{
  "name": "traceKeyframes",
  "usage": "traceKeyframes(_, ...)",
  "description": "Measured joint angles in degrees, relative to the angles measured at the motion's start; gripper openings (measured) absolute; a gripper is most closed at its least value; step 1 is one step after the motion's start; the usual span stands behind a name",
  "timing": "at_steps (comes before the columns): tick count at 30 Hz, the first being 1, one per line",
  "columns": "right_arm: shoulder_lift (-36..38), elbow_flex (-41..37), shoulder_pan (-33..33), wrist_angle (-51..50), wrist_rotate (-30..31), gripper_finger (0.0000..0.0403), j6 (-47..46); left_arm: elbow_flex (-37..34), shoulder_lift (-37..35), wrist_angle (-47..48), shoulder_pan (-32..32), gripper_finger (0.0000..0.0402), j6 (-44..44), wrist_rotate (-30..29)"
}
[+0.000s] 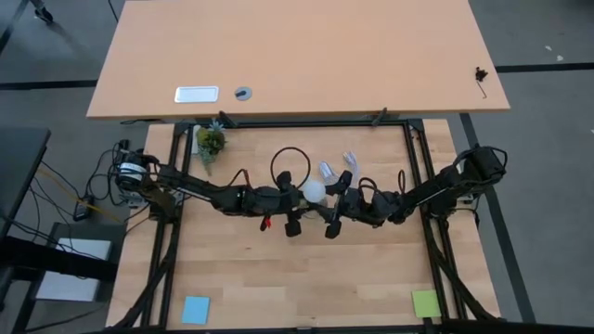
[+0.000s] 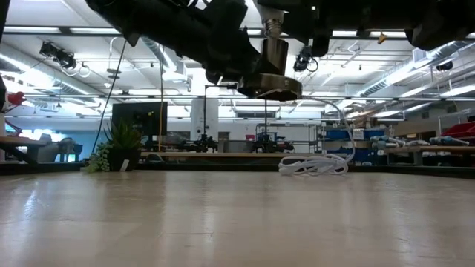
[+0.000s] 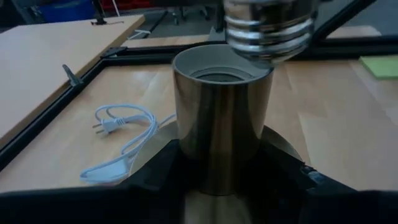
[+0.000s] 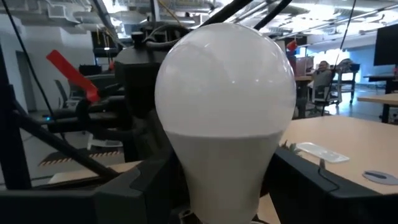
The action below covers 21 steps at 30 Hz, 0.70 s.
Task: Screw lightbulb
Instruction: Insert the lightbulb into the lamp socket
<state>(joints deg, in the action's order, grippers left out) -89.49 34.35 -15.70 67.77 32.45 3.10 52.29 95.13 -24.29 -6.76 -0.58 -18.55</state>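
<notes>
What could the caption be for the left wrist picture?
The left gripper holds a metal socket while the lightbulb's screw base hovers at its rim.

The lightbulb (image 4: 225, 109) is a white pear-shaped bulb with a glossy rounded head that narrows into a matte white neck. At its other end is a ribbed silver screw base (image 3: 268, 28). It is held up in the air, well clear of the worktop, near the middle of the work area. The screw base sits just at the open rim of a shiny metal socket (image 3: 222, 118), off to one side of the opening and not yet seated in it.
</notes>
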Motion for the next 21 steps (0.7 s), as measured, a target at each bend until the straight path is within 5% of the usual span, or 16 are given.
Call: traceKeyframes(21, -0.02, 0.0, 1.4, 0.68, -0.1, 0.0228, -3.58, -5.27, -0.04, -14.34, 0.0, 0.016, -3.78, 4.39)
